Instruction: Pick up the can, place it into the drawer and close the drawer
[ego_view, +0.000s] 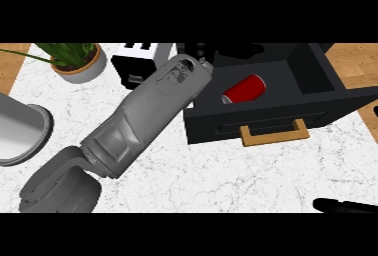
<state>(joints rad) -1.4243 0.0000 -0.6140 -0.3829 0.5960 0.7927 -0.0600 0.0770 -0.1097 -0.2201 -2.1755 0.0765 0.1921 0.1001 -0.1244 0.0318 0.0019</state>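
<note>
At the near right edge, black fingers of the right robot hand (343, 205) lie low over the white marbled bench (244, 180); they look stretched out flat and hold nothing. At the near left, a grey arm (140, 120) rises from the lower edge and slants up and to the right across the bench, ending at the back left corner of the drawer. The left robot hand (198, 50) at its tip is mostly hidden behind the wrist, with only a bit of black showing, so I cannot tell whether it is released or clenched.

On the left edge sits a round metal pot (22, 130), partly cut off by the view. Right of centre stands the black drawer (317, 107), pulled open, with a tan wooden handle (275, 135) on its front facing the near side. Inside it lies the red can (245, 90), tipped on its side near the drawer's left wall, just beside the arm; whether the two touch cannot be told.

Farther back, a black and white box-shaped appliance (140, 62) stands just left of the arm. At the far left corner is a potted plant (77, 62) with green leaves in a pale pot. Wooden floor (354, 55) shows beyond the bench on both sides.
</note>
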